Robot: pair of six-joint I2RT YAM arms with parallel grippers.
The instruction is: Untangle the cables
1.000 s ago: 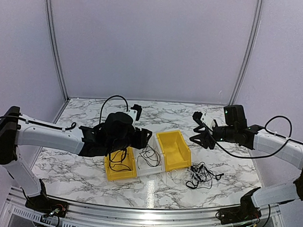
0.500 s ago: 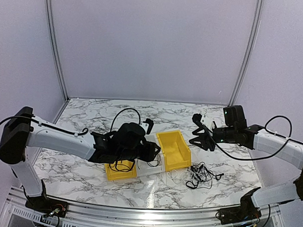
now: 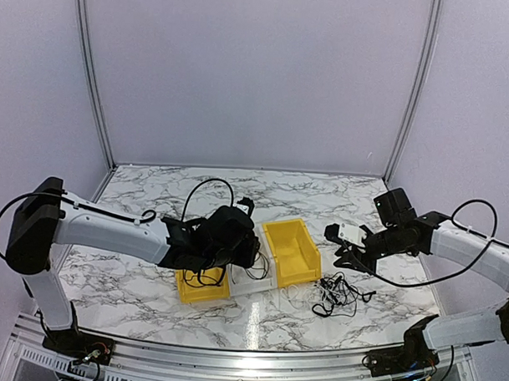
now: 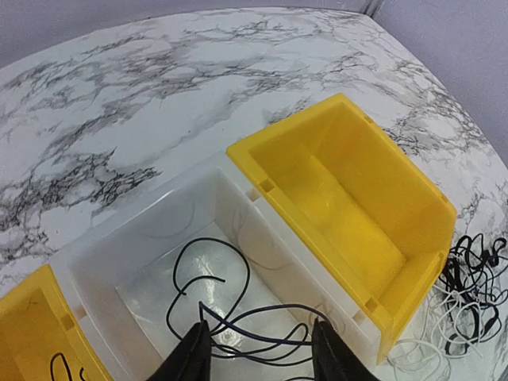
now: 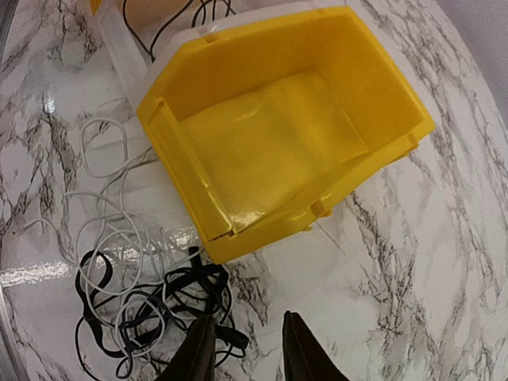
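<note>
Top view first: three bins sit in a row mid-table, a left yellow bin [image 3: 199, 287], a white bin [image 3: 253, 280] and a right yellow bin [image 3: 291, 250]. The main cable tangle [image 3: 339, 294] lies on the table [image 3: 154, 195] just right of them. The left arm [image 3: 111, 231] reaches across over the white bin, with its claw hidden under the wrist from here. The right claw [image 3: 344, 252] hangs above the far side of the tangle, lined up for a grab I'd guess.

Left wrist view: the left claw [image 4: 262, 357] points down into the white bin, fingers partway apart. A loose black cable [image 4: 214, 309] is coiled on the bin floor and one strand crosses right between the fingertips. Honestly can't tell if it touches them, even with the tips in view above the frame edge. There's a gap on both sides though, so not clamped. A bit of black cable shows in the left yellow bin too, so it looks like one bin per freed cable.

Right wrist view: the right claw [image 5: 246, 349] has a narrow gap with nothing in it. The black and whitish loops sit just left of it, near the open front of the right yellow bin. That bin is empty, probably waiting for the next one out.
</note>
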